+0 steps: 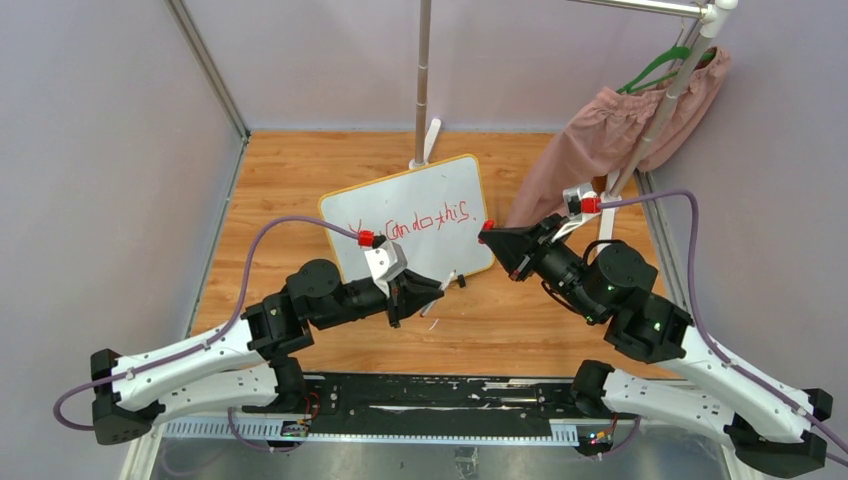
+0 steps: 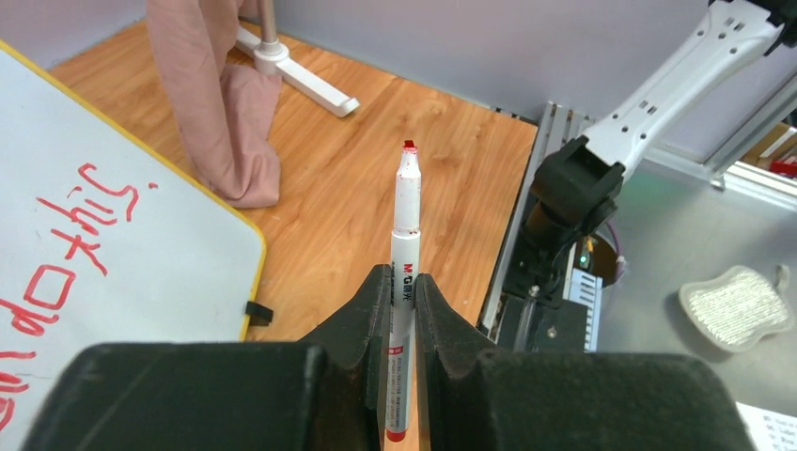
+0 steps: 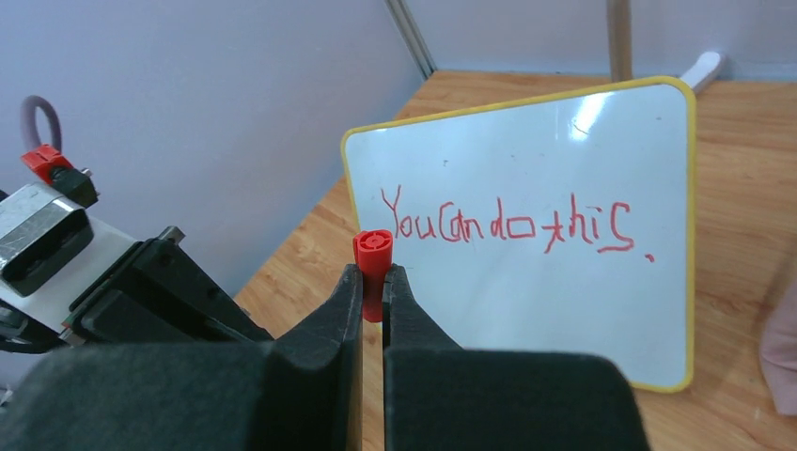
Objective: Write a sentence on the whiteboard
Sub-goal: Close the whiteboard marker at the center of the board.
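The whiteboard (image 1: 440,250) lies tilted on the wooden floor, white with a yellow rim. The sentence (image 1: 428,220) runs across it in red; in the right wrist view the sentence (image 3: 507,225) reads "You can do this." on the whiteboard (image 3: 564,310). My left gripper (image 1: 438,291) hovers off the board's near edge, shut on a white marker (image 2: 406,235) whose bare red tip points away from the board. A corner of the whiteboard (image 2: 141,263) shows at its left. My right gripper (image 1: 487,232), by the board's right edge, is shut on the red marker cap (image 3: 373,254).
A pink garment (image 1: 610,130) hangs from a rack at the back right and trails onto the floor beside the board. The rack's pole (image 1: 423,80) and white foot (image 1: 431,140) stand just behind the board. Grey walls close in the wooden floor on three sides.
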### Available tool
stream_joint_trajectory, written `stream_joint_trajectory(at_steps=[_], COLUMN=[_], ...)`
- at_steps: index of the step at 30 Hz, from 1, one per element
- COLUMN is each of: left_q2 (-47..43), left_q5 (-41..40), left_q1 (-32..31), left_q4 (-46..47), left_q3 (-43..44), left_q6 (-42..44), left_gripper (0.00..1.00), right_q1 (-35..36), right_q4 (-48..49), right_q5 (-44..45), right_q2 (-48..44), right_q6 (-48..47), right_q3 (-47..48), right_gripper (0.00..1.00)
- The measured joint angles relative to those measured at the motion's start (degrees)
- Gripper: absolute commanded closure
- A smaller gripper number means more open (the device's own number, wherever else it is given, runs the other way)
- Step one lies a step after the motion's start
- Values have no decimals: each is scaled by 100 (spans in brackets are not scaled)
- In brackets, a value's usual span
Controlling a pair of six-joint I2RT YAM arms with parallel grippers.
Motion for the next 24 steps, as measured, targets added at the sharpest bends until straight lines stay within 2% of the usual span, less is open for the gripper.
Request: stream_joint_trajectory(at_steps=[9,24], left_q2=[269,219], left_q5=[-9,-310], left_q1=[0,0], left_q4=[118,138], left_q3=[258,267], left_q6=[-271,-380], left_gripper=[100,100], right_q1=[0,0], right_q4=[752,988], right_q5=[-597,-1108], right_q2=[299,398], right_q6=[-90,-20], right_q3=[-13,-192], right_gripper=[100,100])
